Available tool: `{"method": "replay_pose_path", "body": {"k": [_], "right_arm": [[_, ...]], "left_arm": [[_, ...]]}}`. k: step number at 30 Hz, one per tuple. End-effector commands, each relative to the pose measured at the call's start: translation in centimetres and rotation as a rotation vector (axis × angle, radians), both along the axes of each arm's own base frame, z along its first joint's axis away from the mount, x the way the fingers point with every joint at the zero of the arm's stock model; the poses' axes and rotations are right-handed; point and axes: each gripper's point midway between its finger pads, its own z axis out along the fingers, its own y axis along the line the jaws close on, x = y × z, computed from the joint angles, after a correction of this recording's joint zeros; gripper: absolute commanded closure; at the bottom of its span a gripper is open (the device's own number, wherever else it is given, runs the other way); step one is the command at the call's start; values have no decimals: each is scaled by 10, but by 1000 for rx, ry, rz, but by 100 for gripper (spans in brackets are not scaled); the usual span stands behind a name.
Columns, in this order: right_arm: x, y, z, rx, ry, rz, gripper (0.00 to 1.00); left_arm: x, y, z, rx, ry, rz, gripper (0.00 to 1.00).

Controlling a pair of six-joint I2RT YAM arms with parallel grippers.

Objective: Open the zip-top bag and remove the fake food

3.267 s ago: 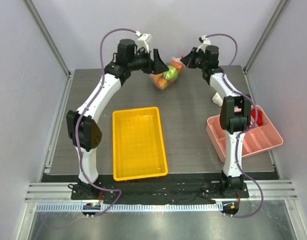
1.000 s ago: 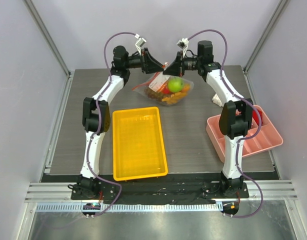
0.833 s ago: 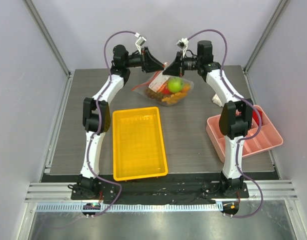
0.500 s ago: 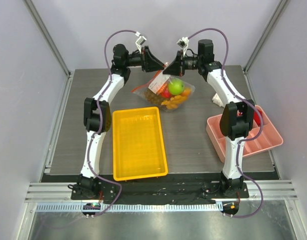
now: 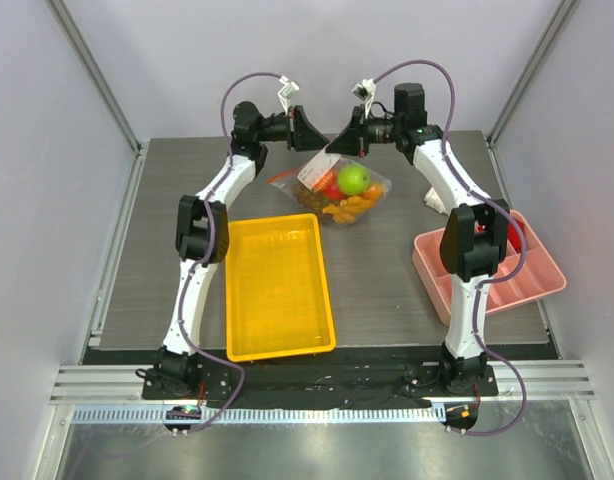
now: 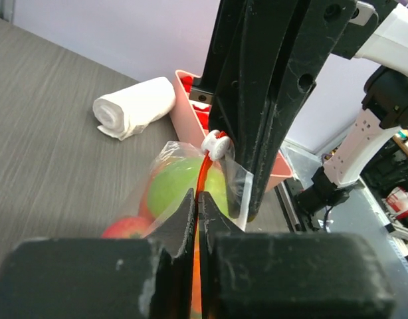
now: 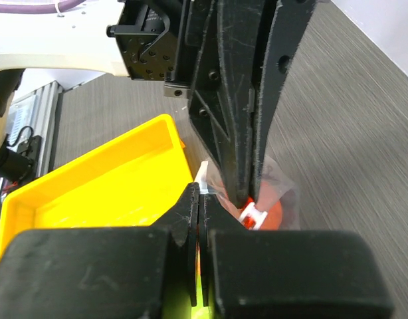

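Note:
The zip-top bag (image 5: 339, 188) hangs above the back of the table between both grippers, with its orange-red zip strip (image 6: 205, 166) running up to a white slider (image 6: 215, 143). My left gripper (image 6: 197, 197) is shut on the zip strip just below the slider. My right gripper (image 7: 199, 190) is shut on the bag's clear top edge right beside it, and the two sets of fingers nearly touch. Fake food fills the bag: a green apple (image 5: 354, 178), a red piece (image 6: 126, 228) and orange pieces (image 5: 349, 207).
A yellow tray (image 5: 277, 285) lies in front of the bag, left of centre. A pink divided tray (image 5: 507, 270) sits at the right edge. A white cloth roll (image 6: 134, 106) lies at the back right, near the right arm.
My left gripper has closed onto the zip strip, where it stood open half a second ago. The bag has hardly moved. The right gripper keeps its hold.

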Motion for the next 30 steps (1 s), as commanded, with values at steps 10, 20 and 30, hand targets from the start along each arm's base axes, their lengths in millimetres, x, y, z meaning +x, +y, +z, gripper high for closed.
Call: {"method": "replay_pose_path", "body": {"k": [10,20,30], "right_arm": [[19,-37,4,-137,32,-373,49],[8,-31,3,-80,82,-443,18],[73,-15,-7,-87,-38,-601,0]], "left_arm": [[10,39,61,24,-169,322,100],[1,45,67,86,-185,472,100],[11,114,54,95,101,876,93]]}}
